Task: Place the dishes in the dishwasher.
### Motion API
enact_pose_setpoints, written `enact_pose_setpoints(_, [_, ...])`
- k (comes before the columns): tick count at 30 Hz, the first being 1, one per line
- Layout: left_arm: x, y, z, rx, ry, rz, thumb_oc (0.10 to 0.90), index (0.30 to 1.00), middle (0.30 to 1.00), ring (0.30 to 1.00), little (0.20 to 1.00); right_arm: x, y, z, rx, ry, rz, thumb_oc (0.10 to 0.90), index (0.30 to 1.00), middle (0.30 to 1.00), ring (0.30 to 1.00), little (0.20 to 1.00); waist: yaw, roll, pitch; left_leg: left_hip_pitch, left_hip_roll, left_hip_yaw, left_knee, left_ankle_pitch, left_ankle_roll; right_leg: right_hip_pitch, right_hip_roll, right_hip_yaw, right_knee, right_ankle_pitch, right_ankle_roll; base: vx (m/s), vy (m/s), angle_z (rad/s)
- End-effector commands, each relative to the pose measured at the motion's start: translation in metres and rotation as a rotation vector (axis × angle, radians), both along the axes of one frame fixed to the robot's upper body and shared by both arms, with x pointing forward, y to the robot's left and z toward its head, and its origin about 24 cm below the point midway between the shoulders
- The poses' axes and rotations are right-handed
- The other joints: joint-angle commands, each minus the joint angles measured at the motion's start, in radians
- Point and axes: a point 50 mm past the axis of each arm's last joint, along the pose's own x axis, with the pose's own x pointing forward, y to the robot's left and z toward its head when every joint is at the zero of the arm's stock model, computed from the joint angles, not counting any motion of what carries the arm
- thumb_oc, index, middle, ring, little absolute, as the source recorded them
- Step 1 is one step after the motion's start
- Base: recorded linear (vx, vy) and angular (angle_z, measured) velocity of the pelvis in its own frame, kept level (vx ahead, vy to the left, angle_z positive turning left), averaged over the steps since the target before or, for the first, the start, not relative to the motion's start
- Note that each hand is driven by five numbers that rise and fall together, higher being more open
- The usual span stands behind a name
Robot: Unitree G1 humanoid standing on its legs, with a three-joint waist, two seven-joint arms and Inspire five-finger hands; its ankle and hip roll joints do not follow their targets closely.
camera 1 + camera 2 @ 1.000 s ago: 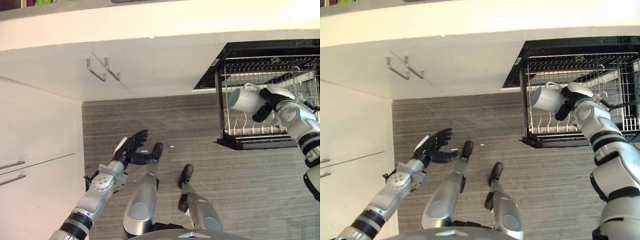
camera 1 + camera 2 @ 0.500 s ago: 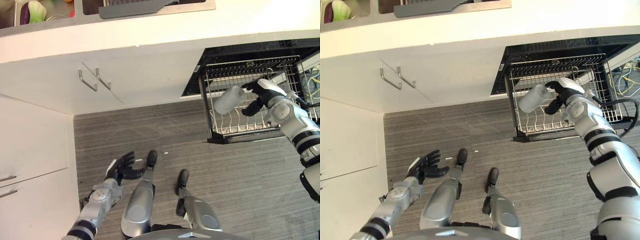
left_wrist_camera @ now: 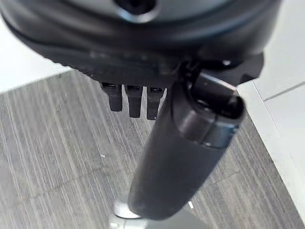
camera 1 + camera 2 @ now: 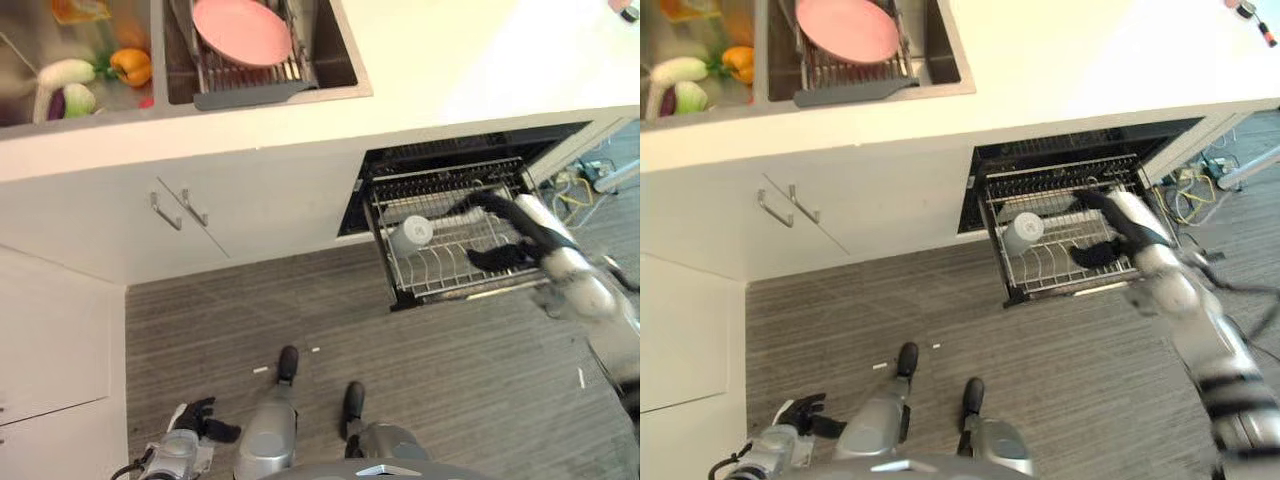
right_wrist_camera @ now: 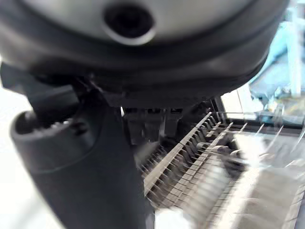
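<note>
A white cup (image 4: 410, 232) stands upside down in the left part of the pulled-out dishwasher rack (image 4: 445, 287), its round end facing up. My right hand (image 4: 497, 256) reaches over the rack just right of the cup, open, fingers spread and apart from the cup; the right wrist view shows its fingers (image 5: 151, 125) above the rack's tines with nothing between them. A pink plate (image 4: 241, 29) stands in the wire drainer in the sink on the counter. My left hand (image 4: 193, 417) hangs low over the floor, open and holding nothing.
The open dishwasher (image 4: 455, 160) sits under the white counter (image 4: 480, 70). Two cabinet handles (image 4: 180, 208) are left of it. An orange pepper (image 4: 131, 66) and other vegetables lie in the left sink basin. Cables (image 4: 575, 180) lie on the grey floor at the right.
The view has swung up to take in the counter and sink. My right hand has let go of the cup, which now rests in the rack. My left arm has dropped lower.
</note>
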Motion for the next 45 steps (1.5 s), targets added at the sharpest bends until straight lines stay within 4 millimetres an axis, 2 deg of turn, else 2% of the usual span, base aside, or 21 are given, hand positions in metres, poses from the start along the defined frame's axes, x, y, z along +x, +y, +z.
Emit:
enact_pose_setpoints(1, [-0.021,-0.001,-0.008,0.03,0.109,-0.014,0.8,0.9,0.9,0.9,0.9,0.007,0.016,0.034,0.051,-0.197,0.133,0.8,0.9,0.9,0.9,0.9,-0.014,0.014,-0.102,0.074,0.026,0.049,0.004,-0.087,-0.045,-0.072,0.001,0.015,0.023,0.019,0.064,0.07,-0.014,-0.38])
enact_pose_setpoints(7, [-0.02,-0.01,-0.008,0.063,0.032,0.02,0.8,0.9,0.9,0.9,0.9,-0.002,0.044,0.019,0.546,-0.39,0.203,0.8,0.9,0.9,0.9,0.9,-0.007,0.051,-0.123,0.093,0.026,0.038,0.004,-0.089,-0.049,-0.049,0.004,-0.004,0.025,0.004,0.054,0.04,-0.025,-0.05])
enact_pose_setpoints(10, [-0.004,-0.014,-0.001,0.075,-0.083,0.035,0.8,0.9,0.9,0.9,0.9,0.002,0.052,0.016,0.605,-0.394,0.238,0.8,0.9,0.9,0.9,0.9,0.009,0.06,-0.112,0.1,0.027,0.03,0.012,-0.08,-0.055,-0.046,0.002,-0.014,0.032,-0.006,0.05,0.01,-0.029,0.18])
enact_pose_setpoints(11, [0.005,-0.015,0.003,0.077,-0.129,0.034,0.8,0.9,0.9,0.9,0.9,0.004,0.055,0.017,0.622,-0.401,0.245,0.8,0.9,0.9,0.9,0.9,0.019,0.057,-0.089,0.061,0.017,0.034,0.095,-0.089,-0.065,-0.043,-0.013,-0.016,0.039,-0.009,0.044,-0.07,-0.049,0.24])
enact_pose_setpoints(13, [0.011,-0.018,0.006,0.075,-0.166,0.036,0.8,0.9,0.9,0.9,0.9,0.004,0.054,0.02,0.62,-0.42,0.241,0.8,0.9,0.9,0.9,0.9,0.026,0.052,-0.064,-0.004,0.001,0.036,0.211,-0.105,-0.083,-0.046,-0.027,-0.025,0.042,-0.01,0.039,-0.07,-0.056,0.42])
enact_pose_setpoints(14, [0.019,-0.023,0.008,0.054,-0.22,0.076,0.8,0.9,0.9,0.9,0.9,0.001,0.051,0.025,0.617,-0.453,0.229,0.8,0.9,0.9,0.9,0.9,0.043,0.054,-0.034,-0.08,-0.003,0.065,0.292,-0.065,-0.12,-0.012,-0.036,-0.05,0.021,-0.019,0.037,0.0,-0.055,0.78])
enact_pose_setpoints(15, [0.019,-0.023,0.008,0.054,-0.22,0.076,0.8,0.9,0.9,0.9,0.9,0.001,0.051,0.025,0.617,-0.454,0.228,0.8,0.9,0.9,0.9,0.9,0.041,0.055,-0.034,-0.084,-0.003,0.062,0.297,-0.067,-0.12,-0.013,-0.036,-0.053,0.021,-0.019,0.036,0.05,-0.082,1.05])
enact_pose_setpoints(16, [0.022,-0.027,0.007,0.036,-0.226,0.102,0.8,0.9,0.9,0.9,0.9,-0.001,0.049,0.028,0.615,-0.483,0.202,0.8,0.9,0.9,0.9,0.9,0.047,0.063,-0.028,-0.132,0.033,0.12,0.28,-0.032,-0.127,0.016,-0.035,-0.077,0.011,-0.043,0.039,0.11,-0.016,1.12])
enact_pose_setpoints(19, [0.006,-0.026,-0.001,0.077,-0.116,0.055,0.8,0.9,0.9,0.9,0.9,0.005,0.054,0.039,0.56,-0.528,0.189,0.8,0.9,0.9,0.9,0.9,0.084,0.077,-0.059,-0.234,0.064,0.271,0.104,0.054,-0.085,0.059,-0.015,-0.112,0.011,-0.081,0.05,0.29,0.024,0.8])
enact_pose_setpoints(21, [-0.016,-0.025,-0.007,0.062,-0.044,0.043,0.8,0.9,0.9,0.9,0.9,0.01,0.061,0.042,0.503,-0.503,0.219,0.8,0.9,0.9,0.9,0.9,0.097,0.073,-0.089,-0.195,0.058,0.272,0.074,0.048,-0.063,0.092,-0.015,-0.112,0.011,-0.102,0.063,0.29,0.101,0.31])
enact_pose_setpoints(24, [-0.024,-0.023,-0.009,0.062,-0.011,0.029,0.8,0.9,0.9,0.9,0.9,0.009,0.062,0.046,0.417,-0.492,0.226,0.8,0.9,0.9,0.9,0.9,0.101,0.059,-0.113,-0.16,0.042,0.272,0.052,0.069,-0.043,0.123,-0.02,-0.117,0.018,-0.106,0.065,0.3,0.153,-0.26])
enact_pose_setpoints(26, [-0.03,-0.021,-0.01,0.069,0.016,0.041,0.8,0.9,0.9,0.9,0.9,0.008,0.062,0.045,0.417,-0.497,0.206,0.8,0.9,0.9,0.9,0.9,0.094,0.041,-0.135,-0.07,0.004,0.286,0.021,0.016,-0.009,0.11,-0.074,-0.142,0.181,-0.13,0.086,0.34,0.253,-0.02])
enact_pose_setpoints(27, [-0.029,-0.021,-0.01,0.068,0.016,0.041,0.8,0.9,0.9,0.9,0.9,0.008,0.062,0.045,0.416,-0.498,0.206,0.8,0.9,0.9,0.9,0.9,0.096,0.044,-0.137,-0.073,0.007,0.288,0.02,0.019,-0.008,0.104,-0.071,-0.139,0.183,-0.127,0.086,0.18,0.186,0.11])
enact_pose_setpoints(29, [-0.03,-0.017,-0.01,0.073,0.019,0.064,0.8,0.9,0.9,0.9,0.9,0.007,0.063,0.042,0.417,-0.483,0.204,0.8,0.9,0.9,0.9,0.9,0.069,0.044,-0.131,-0.004,-0.008,0.277,0.004,-0.02,0.016,0.025,-0.107,-0.121,0.386,-0.072,0.107,0.2,0.238,0.09])
enact_pose_setpoints(30, [-0.023,-0.014,-0.008,0.081,0.001,0.057,0.8,0.9,0.9,0.9,0.9,0.007,0.066,0.044,0.378,-0.48,0.218,0.8,0.9,0.9,0.9,0.9,0.026,0.06,-0.106,0.052,-0.008,0.254,0.004,-0.056,0.035,-0.081,-0.105,-0.075,0.616,0.015,0.125,0.17,0.228,0.23])
enact_pose_setpoints(31, [-0.023,-0.014,-0.008,0.081,0.001,0.057,0.8,0.9,0.9,0.9,0.9,0.007,0.066,0.044,0.377,-0.481,0.218,0.8,0.9,0.9,0.9,0.9,0.026,0.061,-0.107,0.051,-0.007,0.255,0.004,-0.056,0.035,-0.083,-0.104,-0.074,0.616,0.016,0.125,0.26,0.24,0.4])
enact_pose_setpoints(32, [-0.016,-0.012,-0.006,0.084,-0.017,0.069,0.8,0.9,0.9,0.9,0.9,0.007,0.066,0.043,0.377,-0.477,0.206,0.8,0.9,0.9,0.9,0.9,-0.011,0.077,-0.087,0.099,-0.002,0.217,0.004,-0.091,0.039,-0.186,-0.052,-0.014,0.72,-0.005,0.12,0.13,0.078,0.48])
enact_pose_setpoints(34, [-0.015,-0.011,-0.006,0.084,-0.016,0.077,0.8,0.9,0.9,0.9,0.9,0.006,0.065,0.042,0.382,-0.476,0.201,0.8,0.9,0.9,0.9,0.9,-0.031,0.081,-0.079,0.115,0.0,0.198,0.004,-0.1,0.035,-0.242,-0.015,0.021,0.717,-0.026,0.112,0.22,0.036,0.24])
enact_pose_setpoints(35, [-0.003,-0.012,-0.004,0.08,-0.038,0.055,0.8,0.9,0.9,0.9,0.9,0.007,0.065,0.043,0.401,-0.479,0.214,0.8,0.9,0.9,0.9,0.9,-0.057,0.084,-0.064,0.126,0.003,0.172,0.004,-0.101,0.027,-0.286,0.029,0.044,0.596,-0.033,0.088,0.3,-0.045,0.11])
enact_pose_setpoints(39, [0.006,-0.014,-0.003,0.069,-0.046,0.012,0.8,0.9,0.9,0.9,0.9,0.006,0.063,0.04,0.406,-0.46,0.222,0.8,0.9,0.9,0.9,0.9,-0.066,0.061,-0.088,0.148,-0.016,0.138,0.004,-0.125,0.023,-0.229,0.046,0.082,0.347,-0.041,0.063,0.2,-0.076,0.41])
enact_pose_setpoints(45, [0.002,-0.027,-0.007,0.031,-0.055,0.049,0.8,0.9,0.9,0.9,0.9,0.004,0.057,0.041,0.424,-0.475,0.2,0.8,0.9,0.9,0.9,0.9,-0.046,0.058,-0.148,0.165,-0.024,0.128,0.004,-0.135,0.02,-0.101,0.051,0.093,0.196,-0.04,0.046,0.11,-0.066,0.15])
